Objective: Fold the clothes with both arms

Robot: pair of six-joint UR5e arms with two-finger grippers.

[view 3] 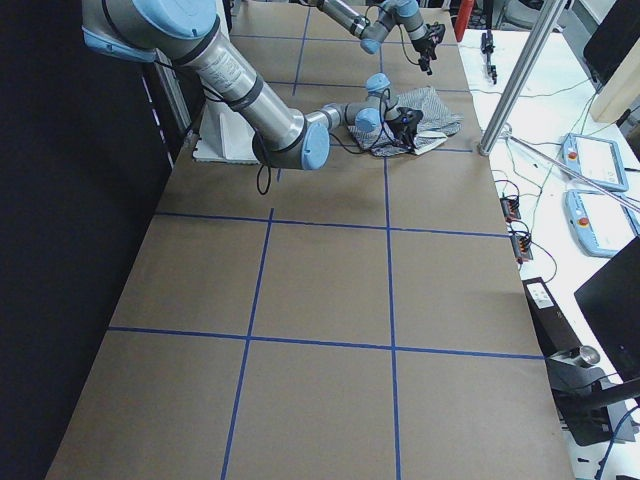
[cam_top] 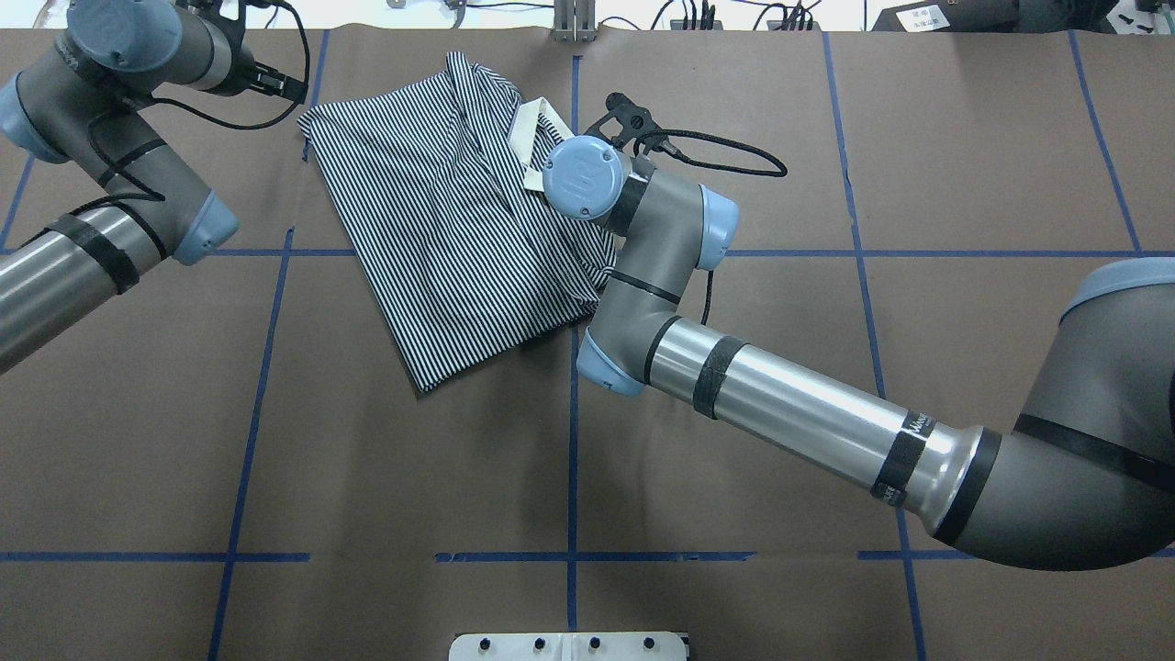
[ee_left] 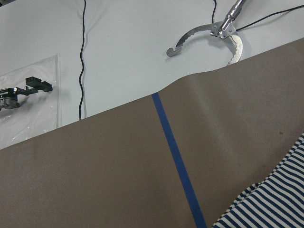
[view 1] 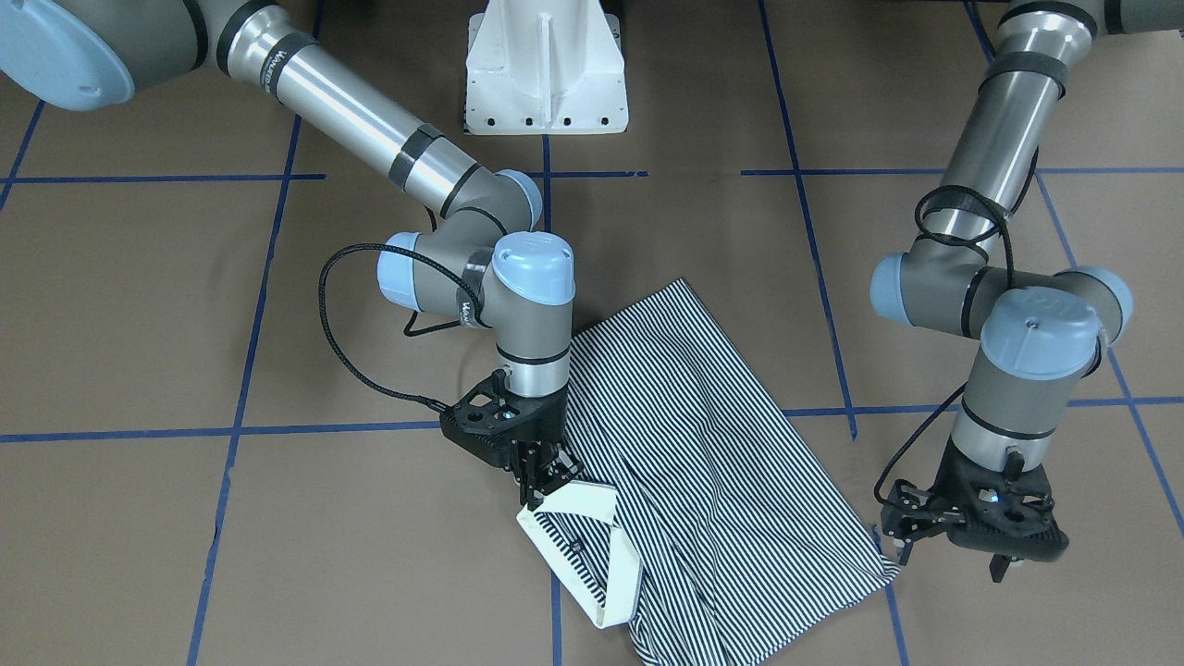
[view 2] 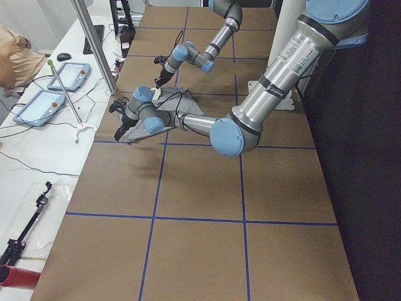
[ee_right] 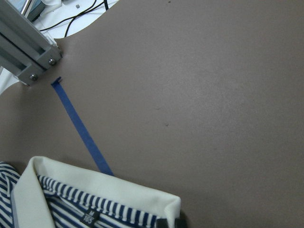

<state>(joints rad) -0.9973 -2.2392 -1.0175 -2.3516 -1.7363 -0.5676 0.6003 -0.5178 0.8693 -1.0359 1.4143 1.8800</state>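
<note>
Brown paper is covering the desk [view 1: 185, 324], with blue tape lines [view 1: 120, 435] marking it into squares, as two silver-grey arms are reaching out from either side of a white pedestal base [view 1: 546, 65]. The right arm [view 1: 370, 120] is stretching toward the desk's middle and bending down over a polo shirt [view 1: 703, 435], while the left arm [view 1: 999, 157] is hanging at the garment's opposite side. The navy-and-white striped shirt is lying askew and partly folded near the desk's edge farthest from the robot, mostly on the robot's left of the centre tape line, its body wrinkled along the middle. Its cream collar [view 1: 592, 504] is sitting open at the end nearest the right arm, showing a small dark size label inside. The right tool [view 1: 548, 486] is pointing down at the collar's upper edge, its fingers drawn together and pinching that edge. The left tool [view 1: 951, 558] is hovering just beside the shirt's outer corner without touching it, its fingers standing apart and gripping nothing.
</note>
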